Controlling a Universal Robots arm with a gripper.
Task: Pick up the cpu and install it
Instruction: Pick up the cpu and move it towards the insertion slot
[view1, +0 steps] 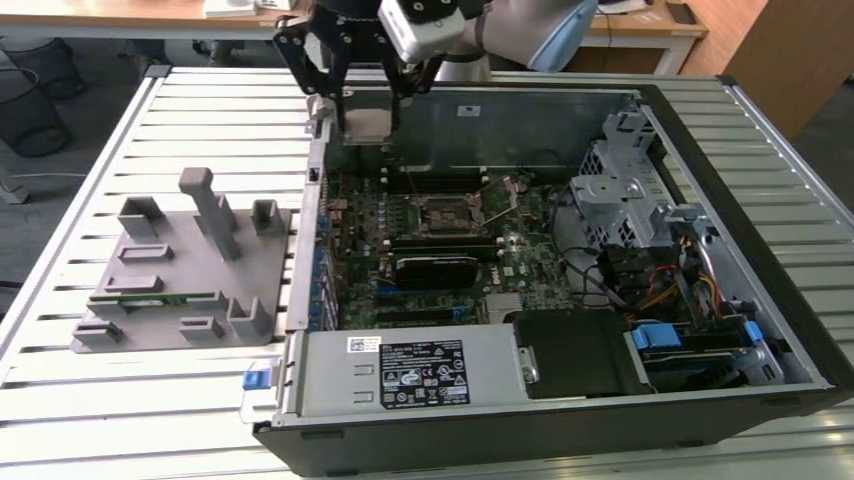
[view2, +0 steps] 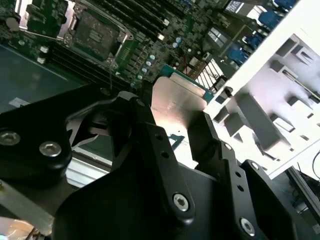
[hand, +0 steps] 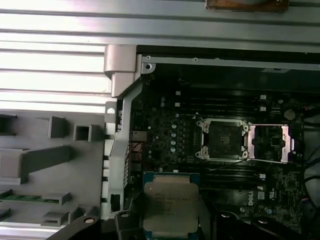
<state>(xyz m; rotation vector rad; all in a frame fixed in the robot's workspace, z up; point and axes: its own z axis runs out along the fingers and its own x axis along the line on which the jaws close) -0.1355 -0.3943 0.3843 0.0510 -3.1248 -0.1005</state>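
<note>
My gripper (view1: 363, 105) hangs over the far-left corner of the open computer case (view1: 787, 330), shut on the cpu (view1: 370, 122). The cpu is a flat square chip with a silvery top (hand: 171, 205), held by its edges between the black fingers (view2: 150, 145). In the second wrist view the chip (view2: 177, 102) sticks out past the fingertips. On the motherboard below, the cpu socket (view1: 447, 212) lies empty, its metal load plate (hand: 270, 143) swung open beside it. The socket (hand: 223, 140) is some way off from the chip, nearer the middle of the board.
A grey fixture tray (view1: 187, 260) lies at the exterior view's left and holds a green memory stick (view1: 147, 297). Inside the case are a black heatsink block (view1: 434, 270), a power supply (view1: 400, 370), a drive cage (view1: 621, 190) and cables. The case wall (hand: 122, 115) stands between tray and board.
</note>
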